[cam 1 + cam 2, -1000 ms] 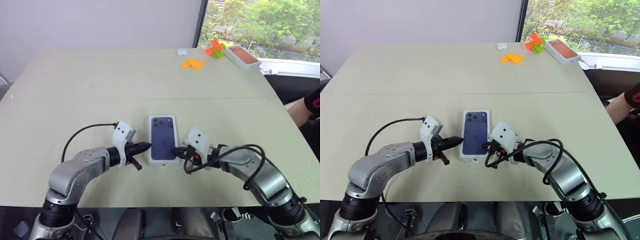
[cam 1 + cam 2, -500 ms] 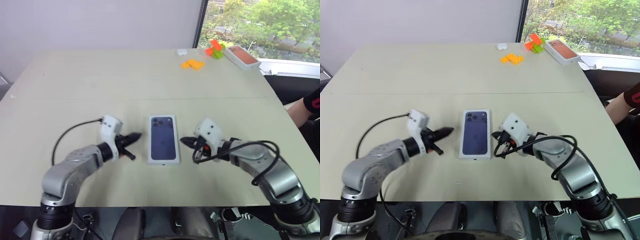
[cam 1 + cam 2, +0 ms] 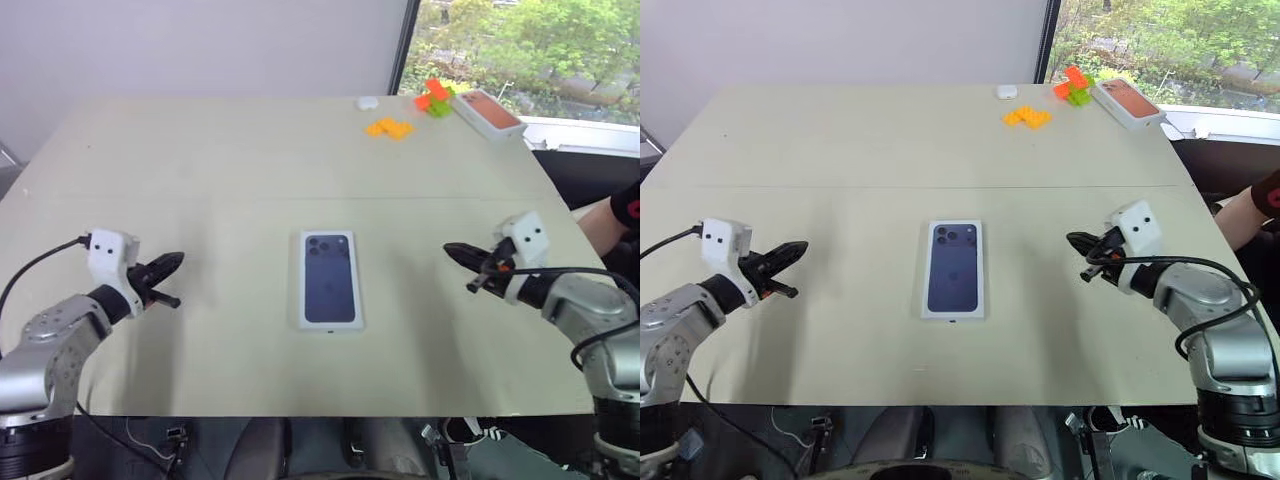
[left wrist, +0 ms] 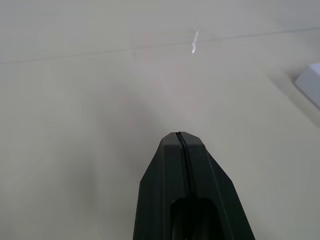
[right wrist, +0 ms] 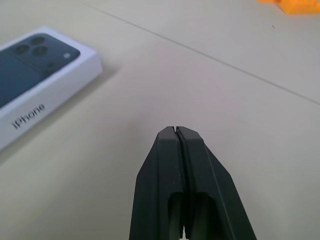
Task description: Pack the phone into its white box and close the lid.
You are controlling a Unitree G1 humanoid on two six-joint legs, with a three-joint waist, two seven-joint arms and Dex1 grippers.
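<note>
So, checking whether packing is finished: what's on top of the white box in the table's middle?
The white cardboard lid printed with a dark-blue phone covers it. Anything inside is hidden.

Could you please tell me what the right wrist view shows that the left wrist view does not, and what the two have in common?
The right wrist view has the lid with its printed dark-blue phone and lettered side wall, some orange blocks, and the shut right claw. The left wrist view has a white corner at its edge, most likely the same lid, a small pale mark on the table, and the shut left claw. Both share the beige table with its seam line.
</note>
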